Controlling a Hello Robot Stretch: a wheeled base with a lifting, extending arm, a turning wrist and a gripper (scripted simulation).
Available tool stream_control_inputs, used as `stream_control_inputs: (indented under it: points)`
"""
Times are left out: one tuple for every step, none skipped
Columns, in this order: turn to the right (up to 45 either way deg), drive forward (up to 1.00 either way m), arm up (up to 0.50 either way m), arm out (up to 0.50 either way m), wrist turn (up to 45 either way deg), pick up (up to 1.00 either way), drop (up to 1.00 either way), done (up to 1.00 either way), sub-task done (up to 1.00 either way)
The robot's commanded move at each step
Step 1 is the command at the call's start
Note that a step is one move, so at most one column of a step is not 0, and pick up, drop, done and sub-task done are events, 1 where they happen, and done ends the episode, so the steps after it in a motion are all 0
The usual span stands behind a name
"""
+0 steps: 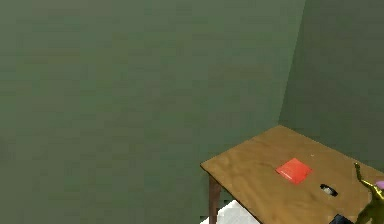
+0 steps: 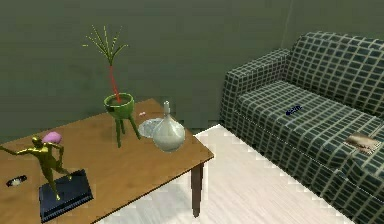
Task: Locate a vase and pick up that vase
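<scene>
Vase (image 2: 168, 132) stands on table (image 2: 125, 170) beside plant pot (image 2: 119, 104).

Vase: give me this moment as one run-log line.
vase: upright on wooden table | also on table: green potted plant, gold statuette | pickup: not yet done

The flat-topped wooden table (image 1: 255, 165) at the forward view's lower right is showing a warm honey brown. The small flat square (image 1: 294, 171) on it is glowing orange-red. The plain wall (image 1: 120, 90) behind is reading as dull grey-green.

At the arm side view's right, the cushioned fabric sofa (image 2: 300, 105) is wearing a dark green check with pale lines. Near the centre, the round-bellied glass vase (image 2: 168, 133) is looking pale grey-green. The legged plant pot (image 2: 119, 104) is showing bright green under a red stem. At lower left, the posed metal figurine (image 2: 45, 160) is shining gold. The plank floor (image 2: 260, 185) is showing off-white.
</scene>
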Motion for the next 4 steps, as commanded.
stream_control_inputs:
  points:
    - [0.0,0.0,0.5,0.0,0.0,0.0,0.0,0.0,0.0]
    - [0.0,0.0,0.28,0.0,0.0,0.0,0.0,0.0,0.0]
    - [0.0,0.0,0.0,0.5,0.0,0.0,0.0,0.0,0.0]
    - [0.0,0.0,0.0,0.0,45.0,0.0,0.0,0.0,0.0]
